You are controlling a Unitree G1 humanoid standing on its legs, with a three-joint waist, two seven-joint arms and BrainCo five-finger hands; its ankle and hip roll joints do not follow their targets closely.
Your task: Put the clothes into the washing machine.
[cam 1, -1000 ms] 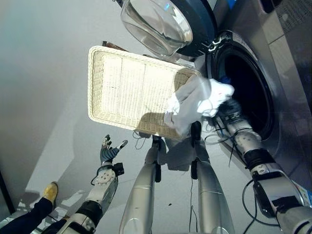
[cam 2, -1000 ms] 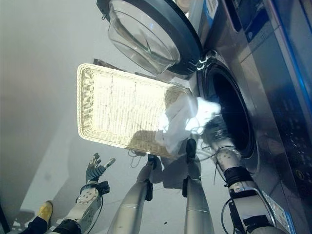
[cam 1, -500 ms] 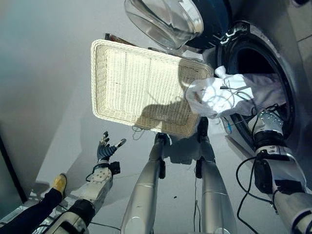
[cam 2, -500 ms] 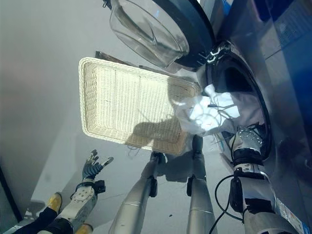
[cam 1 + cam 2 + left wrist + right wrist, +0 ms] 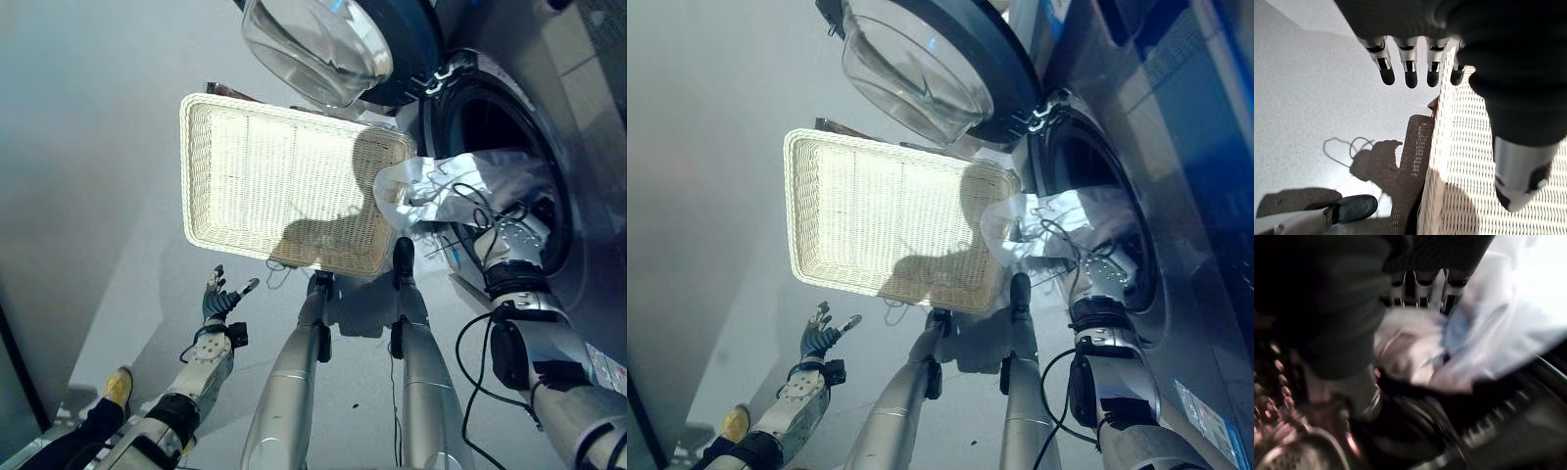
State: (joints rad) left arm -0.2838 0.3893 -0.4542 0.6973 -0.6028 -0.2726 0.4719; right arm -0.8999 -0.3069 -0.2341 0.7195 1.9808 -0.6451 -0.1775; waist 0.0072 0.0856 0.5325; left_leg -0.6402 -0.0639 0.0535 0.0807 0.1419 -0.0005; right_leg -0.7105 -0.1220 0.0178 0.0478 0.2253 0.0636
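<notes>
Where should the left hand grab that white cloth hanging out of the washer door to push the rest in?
Judging by its pose, take the white cloth at the bunched tail draped over the drum's lip beside the basket, coming from the basket side; the rest lies inside, under the right hand. The left hand is open and low.

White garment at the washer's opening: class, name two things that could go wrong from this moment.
1. Part of the white garment hangs outside the drum opening over the basket edge; if the right hand lets go now, it may slide back out.
2. The trailing cloth could get caught when the door closes.
</notes>
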